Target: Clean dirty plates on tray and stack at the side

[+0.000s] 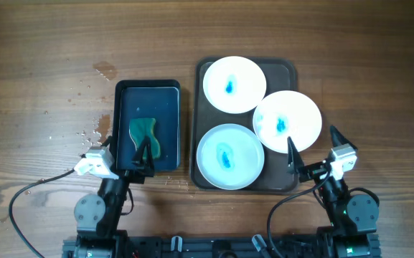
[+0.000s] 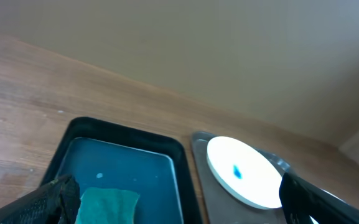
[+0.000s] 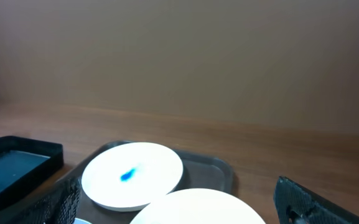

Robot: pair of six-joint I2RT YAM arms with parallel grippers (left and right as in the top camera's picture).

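To the left of the left gripper the table runs wide, with a scatter of drops just off the jaws' outer side. We see this gripper over the near end of the black tray, its jaws spread wide and holding nothing. The green cloth lies in the blue water between them and just ahead; we cannot tell whether a fingertip touches it. The tray's raised rim stands on either side of the jaws.

To the right of these jaws a narrow strip of wood parts the black tray from the brown tray. Two plates sit inside its rim and the right one juts out over it, each with a blue smear. The near plate lies just to the right of the left jaws. The far plate lies ahead and to their right, near the far left corner.

The right gripper is also released, jaws wide apart. Its left finger reaches over the near edge of the right plate, and its right finger hangs outside the brown tray's right rim, over bare wood. That plate's near rim lies between the jaws and just ahead, overlapping the far plate beyond. Contact cannot be judged.
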